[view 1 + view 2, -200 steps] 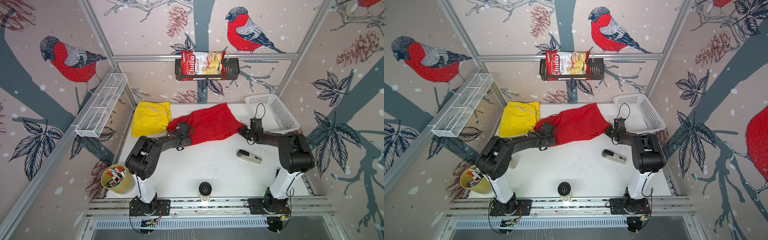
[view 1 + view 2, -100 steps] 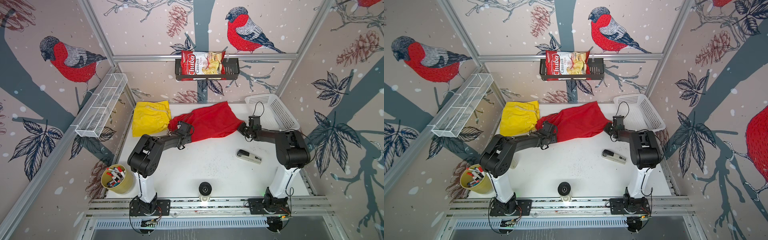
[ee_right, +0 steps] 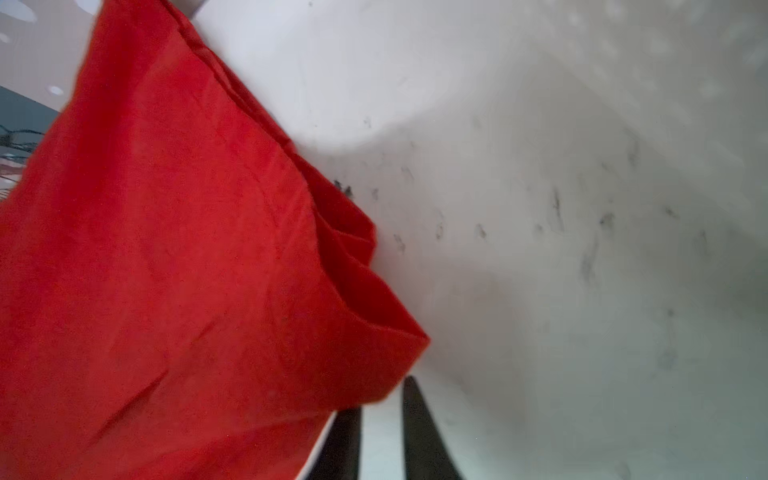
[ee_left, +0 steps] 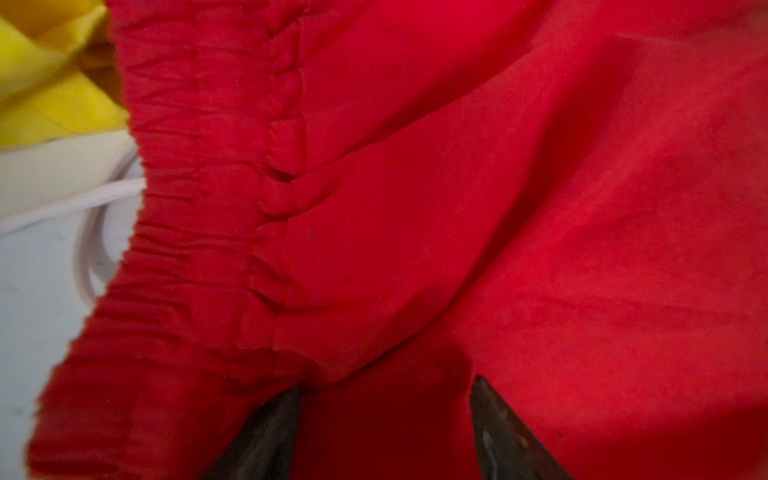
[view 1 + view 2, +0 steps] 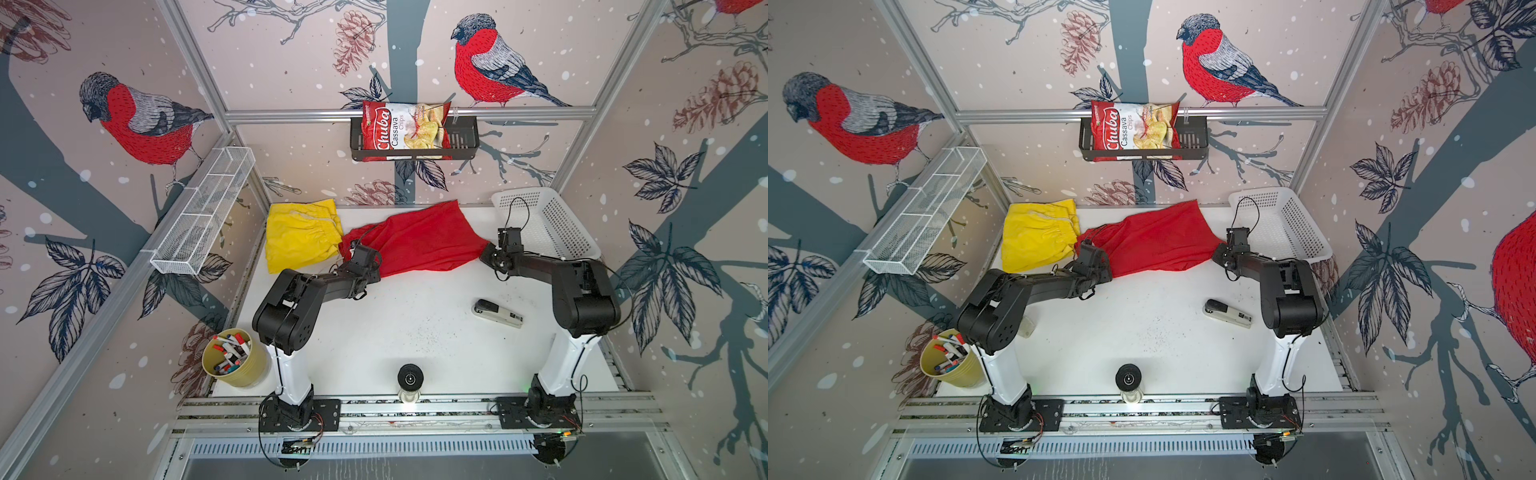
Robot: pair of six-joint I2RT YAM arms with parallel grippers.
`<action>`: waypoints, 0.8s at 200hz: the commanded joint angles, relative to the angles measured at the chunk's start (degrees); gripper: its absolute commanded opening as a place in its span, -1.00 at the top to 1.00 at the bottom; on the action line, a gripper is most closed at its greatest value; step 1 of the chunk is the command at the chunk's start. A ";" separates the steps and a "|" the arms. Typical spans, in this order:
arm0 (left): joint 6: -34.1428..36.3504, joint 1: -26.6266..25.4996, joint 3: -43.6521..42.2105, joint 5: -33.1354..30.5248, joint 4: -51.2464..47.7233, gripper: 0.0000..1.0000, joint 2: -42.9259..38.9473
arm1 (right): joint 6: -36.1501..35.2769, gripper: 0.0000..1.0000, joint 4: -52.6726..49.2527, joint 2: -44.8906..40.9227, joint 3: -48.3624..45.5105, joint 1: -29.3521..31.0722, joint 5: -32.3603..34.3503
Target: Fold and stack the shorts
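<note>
The red shorts (image 5: 419, 241) (image 5: 1154, 245) lie spread across the back of the white table (image 5: 415, 332). The yellow shorts (image 5: 301, 239) (image 5: 1036, 237) lie folded at the back left, touching the red waistband. My left gripper (image 5: 372, 262) (image 4: 386, 384) is at the red waistband end, open, with red cloth lying between its fingers (image 4: 494, 419). A white drawstring (image 4: 83, 203) shows beside the waistband. My right gripper (image 5: 487, 254) (image 3: 382, 399) sits at the red shorts' right leg corner (image 3: 399, 345). It is open a little, with bare table between its fingers and the corner just ahead of them.
A white lattice basket (image 5: 536, 192) stands at the back right, close behind the right arm. A stapler (image 5: 496, 313) lies on the table at front right. A yellow cup of markers (image 5: 235, 357) stands front left. A wire shelf (image 5: 203, 212) and a chips rack (image 5: 405, 131) hang on the walls.
Both grippers and the red shorts have shifted toward the back wall. The red leg corner now lies free in front of the right gripper's fingers.
</note>
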 commanded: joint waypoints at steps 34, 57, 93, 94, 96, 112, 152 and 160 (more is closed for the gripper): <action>-2.22 -1.83 0.08 4.79 -21.06 -0.35 -3.00 | 0.27 0.23 -0.87 -8.30 -5.47 3.51 7.31; -3.00 -2.77 0.24 4.63 -24.37 -0.41 -7.43 | -1.16 0.21 -0.78 -16.55 -7.72 6.44 11.98; -4.39 -2.86 1.45 2.65 -29.83 -0.53 -17.15 | -12.94 -0.16 5.79 -25.52 -8.38 17.16 13.21; -4.42 -2.86 1.51 2.46 -30.04 -0.53 -17.54 | -13.47 -0.17 5.99 -25.62 -8.28 17.51 13.02; -4.56 -2.84 1.56 2.18 -30.29 -0.54 -18.24 | -14.25 -0.20 6.60 -25.75 -8.21 18.11 12.53; -6.17 -2.77 1.66 -1.53 -32.63 -0.61 -23.03 | -19.24 -0.37 9.90 -25.31 -6.92 23.01 8.38; -10.33 1.19 -4.43 -4.80 -34.06 -0.64 -31.73 | -30.26 -0.60 8.40 -15.10 3.36 35.52 2.38; -10.65 3.64 -7.02 -1.81 -32.21 -0.63 -33.07 | -32.77 -0.74 7.75 -12.27 5.72 38.32 3.80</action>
